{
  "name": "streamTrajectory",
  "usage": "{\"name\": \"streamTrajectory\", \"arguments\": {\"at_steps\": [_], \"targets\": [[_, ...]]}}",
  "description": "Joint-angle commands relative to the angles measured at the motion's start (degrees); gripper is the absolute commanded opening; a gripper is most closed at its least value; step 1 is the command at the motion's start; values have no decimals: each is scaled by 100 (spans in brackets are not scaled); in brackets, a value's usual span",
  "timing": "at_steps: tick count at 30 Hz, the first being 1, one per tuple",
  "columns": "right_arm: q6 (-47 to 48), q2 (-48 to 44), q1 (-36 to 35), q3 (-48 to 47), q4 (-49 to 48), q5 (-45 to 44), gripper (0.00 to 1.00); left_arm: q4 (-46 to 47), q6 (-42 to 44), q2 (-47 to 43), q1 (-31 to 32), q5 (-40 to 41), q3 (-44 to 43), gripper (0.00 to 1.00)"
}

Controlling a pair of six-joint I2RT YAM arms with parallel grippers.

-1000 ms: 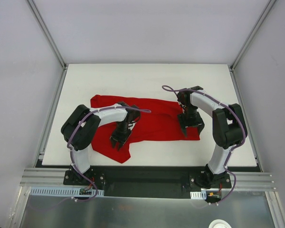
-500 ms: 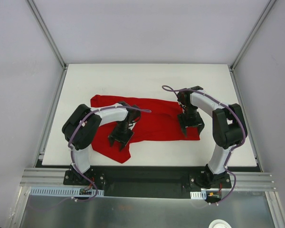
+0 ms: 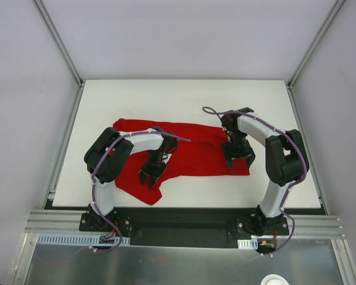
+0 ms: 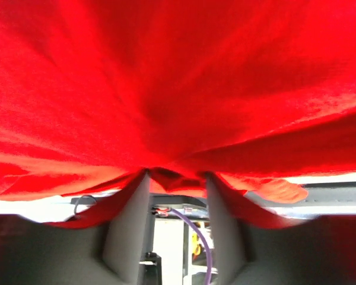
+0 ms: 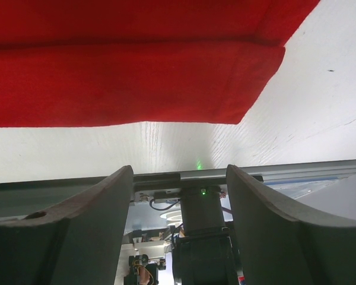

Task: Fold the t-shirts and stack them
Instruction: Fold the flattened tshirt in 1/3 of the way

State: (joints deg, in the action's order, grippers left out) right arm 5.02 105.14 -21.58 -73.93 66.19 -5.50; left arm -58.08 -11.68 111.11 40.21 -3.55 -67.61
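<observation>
Top external view: one plain bright red short-sleeved fabric t-shirt (image 3: 193,148) lies spread and rumpled on the white tabletop (image 3: 184,98), running from under one tool to the other. Over its near-left part the left gripper (image 3: 151,177) points tips-down into the cloth. At the shirt's other end the right gripper (image 3: 237,162) points down beside the near corner.

Left wrist view: red cloth fills everything ahead of the left gripper (image 4: 177,175). The folds run together into a bunch right at the tips, and the cloth drapes over both grey fingers (image 4: 127,231). The jaws stand partly apart. Whether they pinch that bunch cannot be told.

Right wrist view: the right gripper (image 5: 178,169) is spread wide, with nothing between its fingers. The t-shirt's folded edge and one corner lie ahead of the tips, clear of them, with a strip of bare tabletop between. A small green glint (image 5: 199,162) shows on the tabletop's near edge, in the gap between the fingers.
</observation>
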Motion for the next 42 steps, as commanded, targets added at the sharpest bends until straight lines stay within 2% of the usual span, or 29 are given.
{"name": "streamTrajectory", "arguments": {"at_steps": [1,3,4,6,18,22,31,35,42], "targets": [[52,-126,-4,-157,104,40,68,-71,105,86,58,-14,-59,34],[52,-117,5,-157,113,58,67,-89,87,25,66,4,-59,21],[52,-108,5,-157,113,66,68,-106,44,-19,58,47,-68,9],[70,-91,5,-166,104,93,68,-150,17,-28,58,91,-59,0],[87,67,5,-279,34,75,68,-511,-378,-494,58,707,-147,0],[105,392,5,-621,95,49,67,-616,-466,-564,57,786,-191,0],[-71,1359,14,-1712,605,-707,66,-757,-510,-599,49,962,-322,0],[-141,1159,128,-1406,614,-1049,65,-818,-528,-582,49,1050,-358,0],[-229,964,663,-791,597,-989,60,-827,-484,-538,49,1067,-402,0]]}}
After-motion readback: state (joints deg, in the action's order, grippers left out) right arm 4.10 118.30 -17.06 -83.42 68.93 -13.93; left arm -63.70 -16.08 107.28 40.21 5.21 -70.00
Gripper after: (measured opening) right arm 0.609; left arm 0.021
